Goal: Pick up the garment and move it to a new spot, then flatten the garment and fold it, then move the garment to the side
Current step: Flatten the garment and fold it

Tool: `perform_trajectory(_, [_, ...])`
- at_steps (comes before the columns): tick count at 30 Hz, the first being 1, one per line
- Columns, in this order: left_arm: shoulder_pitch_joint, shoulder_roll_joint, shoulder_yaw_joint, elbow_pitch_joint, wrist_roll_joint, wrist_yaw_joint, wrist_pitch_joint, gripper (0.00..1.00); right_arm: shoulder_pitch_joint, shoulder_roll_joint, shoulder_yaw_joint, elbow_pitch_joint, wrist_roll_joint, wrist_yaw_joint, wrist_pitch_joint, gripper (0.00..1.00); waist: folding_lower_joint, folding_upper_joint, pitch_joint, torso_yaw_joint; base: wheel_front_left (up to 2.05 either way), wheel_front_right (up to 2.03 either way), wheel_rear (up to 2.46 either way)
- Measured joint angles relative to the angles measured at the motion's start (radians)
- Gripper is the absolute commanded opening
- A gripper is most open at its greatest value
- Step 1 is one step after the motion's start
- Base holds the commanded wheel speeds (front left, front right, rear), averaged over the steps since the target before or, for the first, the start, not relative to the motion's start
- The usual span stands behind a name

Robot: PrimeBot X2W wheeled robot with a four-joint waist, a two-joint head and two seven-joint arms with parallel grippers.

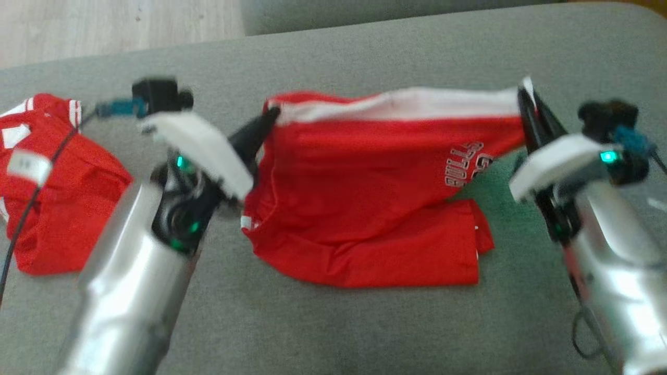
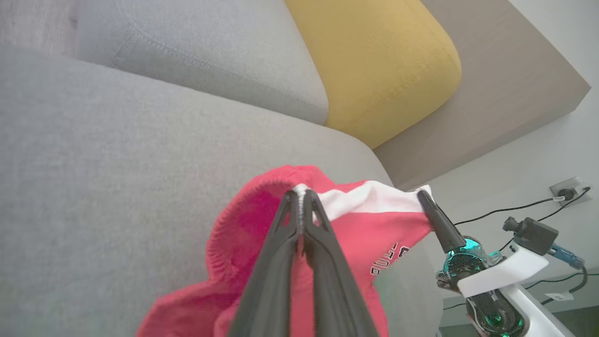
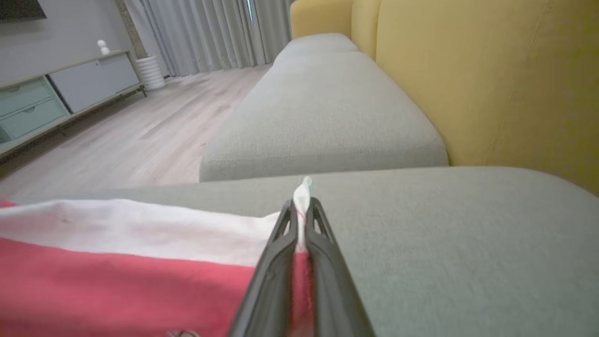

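Left gripper point(image 1: 270, 114) is clenched on the white-banded corner at ten o'clock of the garment point(image 1: 365, 208). Right gripper point(image 1: 523, 101) pinches the opposite corner at two o'clock. Held wide apart, they draw that edge taut, likely for flattening, while the lower half drapes onto the grey cushion point(image 1: 333, 323).

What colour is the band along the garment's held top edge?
The band is white; the garment is otherwise red. Head view shows it best.
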Motion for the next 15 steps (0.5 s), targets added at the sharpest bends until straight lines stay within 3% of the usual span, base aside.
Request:
perform_trajectory(5, [0.137, 0.066, -0.001, -0.13, -0.005, 0.01, 0.013, 0.0, 0.154, -0.071, -0.016, -0.223, 0.062, 0.0, 0.096, 0.0, -0.0001, 0.0, 0.011, 0.012, 0.0, 0.0, 0.0])
perform_trajectory(9, [0.107, 0.088, 0.003, -0.183, 0.01, 0.041, 0.023, 0.0, 0.153, -0.085, -0.055, -0.363, 0.057, 0.0, 0.173, 0.0, -0.0001, 0.0, 0.047, 0.016, 0.0, 0.0, 0.0])
perform_trajectory(11, [-0.006, 0.087, 0.014, -0.19, 0.022, 0.056, 0.034, 0.0, 0.081, -0.091, -0.08, -0.444, 0.024, 0.0, 0.248, 0.0, 0.0001, 0.0, 0.098, 0.016, 0.0, 0.0, 0.0])
perform_trajectory(15, [-0.224, 0.077, 0.043, -0.129, 0.008, 0.046, 0.056, 0.0, -0.147, -0.078, -0.079, -0.441, -0.049, 0.0, 0.296, 0.0, 0.0003, 0.0, 0.176, 0.007, 0.0, 0.0, 0.0])
